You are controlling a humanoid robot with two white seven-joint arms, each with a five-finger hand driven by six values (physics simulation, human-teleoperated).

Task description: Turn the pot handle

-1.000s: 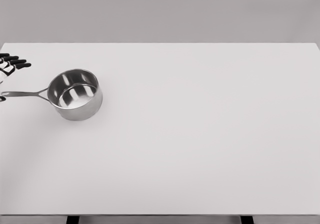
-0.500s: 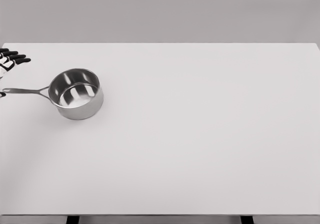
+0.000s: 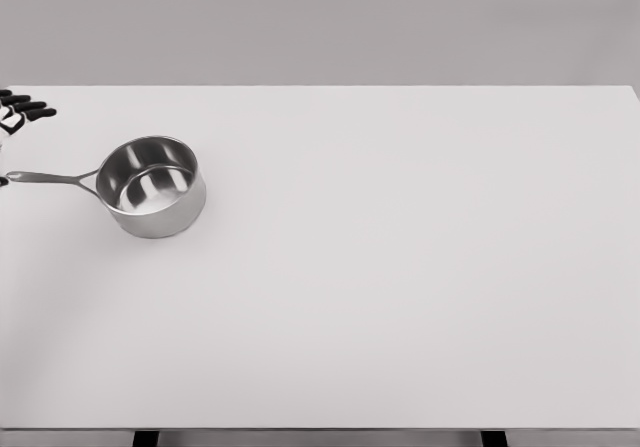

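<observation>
Your left hand (image 3: 14, 112) shows only at the far left edge of the head view, at about nine o'clock on the desk: a few black fingertips (image 3: 38, 113) poke into frame, fanned slightly apart and pointing toward three o'clock, with nothing between them. Most of the hand is cut off, so you cannot tell whether a thumb touches the handle's tip at the very edge. The right hand is out of view.

Just below those fingertips, the pot handle (image 3: 52, 178) runs nearly level, its free end toward nine o'clock and its root joined to the pot (image 3: 152, 187) toward three o'clock. The pot stands upright on the left side of the desk (image 3: 400, 267), well apart from every edge but the left.

As a judgement, the rotation looks either barely begun or between pushes; which way it must end you cannot read here.

The pot is polished steel, a round, straight-walled, mirror-bright saucepan, empty inside; the handle is a thin flat metal strip. The desk is a matte, pale, featureless slab.
</observation>
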